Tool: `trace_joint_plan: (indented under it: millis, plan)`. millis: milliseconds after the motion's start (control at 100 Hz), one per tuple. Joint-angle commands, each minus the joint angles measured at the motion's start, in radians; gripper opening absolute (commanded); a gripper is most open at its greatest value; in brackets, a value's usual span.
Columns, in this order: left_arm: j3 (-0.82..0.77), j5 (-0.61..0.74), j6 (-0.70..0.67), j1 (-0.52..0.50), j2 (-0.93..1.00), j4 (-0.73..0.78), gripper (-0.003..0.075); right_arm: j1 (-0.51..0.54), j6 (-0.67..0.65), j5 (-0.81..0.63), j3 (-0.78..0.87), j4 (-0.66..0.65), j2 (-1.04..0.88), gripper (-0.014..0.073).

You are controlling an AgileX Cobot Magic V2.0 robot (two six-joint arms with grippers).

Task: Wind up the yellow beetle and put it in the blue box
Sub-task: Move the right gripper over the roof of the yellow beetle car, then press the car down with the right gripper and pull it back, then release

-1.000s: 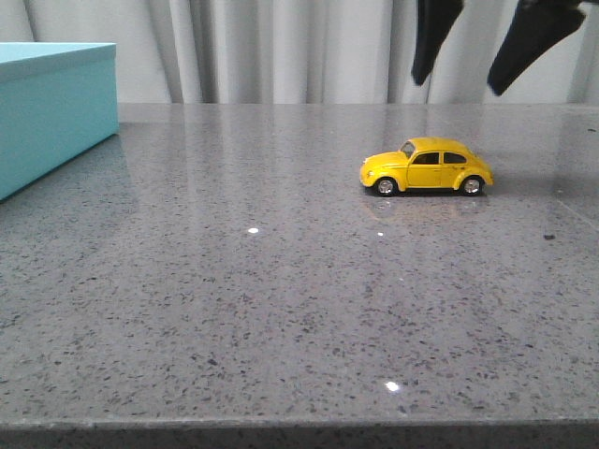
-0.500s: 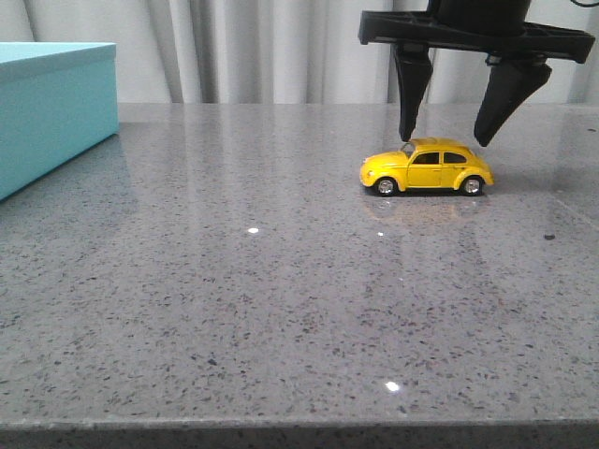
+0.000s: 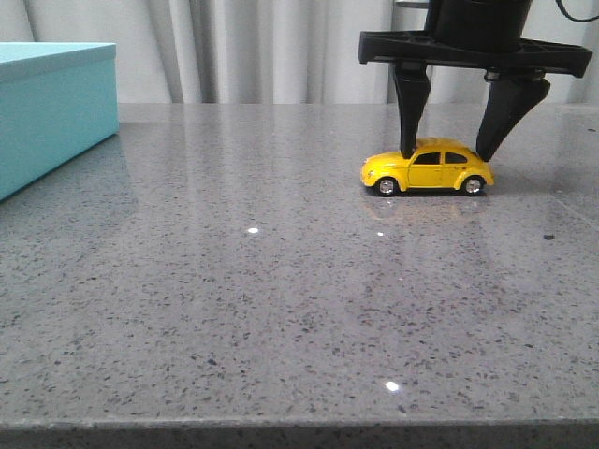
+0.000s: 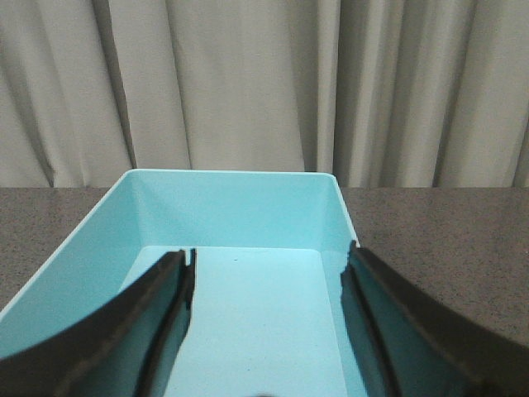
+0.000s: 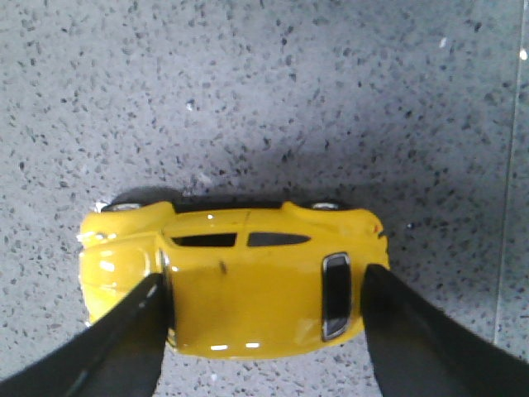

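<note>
The yellow beetle [image 3: 427, 167] stands on all four wheels on the grey speckled counter [image 3: 281, 299], towards the right edge and in the far half, nose pointing toward the left edge. The right gripper [image 3: 453, 148] is directly above the car, fingers pointing down, one fingertip at the windscreen end of the roof and the other at the rear end. In the right wrist view the two dark fingers [image 5: 124, 339] straddle the beetle [image 5: 235, 281] lengthwise, one at the front of the roof and one at the rear end; the jaws are spread apart and not clamped on the body, though whether either tip touches the paint cannot be told. The blue box [image 3: 51, 112] sits at the far left corner of the counter, well apart from the car. The left gripper [image 4: 269, 281] points level towards the box from in front of it, its jaws spread wide and holding nothing, with the box's floor visible between them.
</note>
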State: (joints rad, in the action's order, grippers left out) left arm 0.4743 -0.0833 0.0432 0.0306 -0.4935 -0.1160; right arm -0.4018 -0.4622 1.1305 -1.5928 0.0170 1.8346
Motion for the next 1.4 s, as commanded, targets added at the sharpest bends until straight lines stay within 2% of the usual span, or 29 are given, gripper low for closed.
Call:
trace_joint_plan:
  millis: [0,290,740,1120,1390]
  plan:
    - [0.035,0.075,-0.011,0.006,-0.013,-0.009,0.0391,0.001,0.000,-0.007,-0.030,-0.012,-0.043,0.0498]
    - [0.035,0.075,-0.011,0.006,-0.013,-0.009,0.0391,0.014,-0.002,0.056,-0.030,-0.127,-0.043,0.0498]
    - [0.035,0.075,-0.011,0.006,-0.013,-0.009,0.0391,0.129,-0.002,0.199,-0.030,-0.273,-0.046,0.0498]
    - [0.035,0.075,-0.011,0.006,-0.013,-0.009,0.0391,0.150,-0.002,0.191,-0.030,-0.299,-0.061,0.0498]
    - [0.035,0.077,-0.011,0.006,-0.013,-0.009,0.0391,0.097,-0.002,0.099,-0.030,-0.264,-0.236,0.0498]
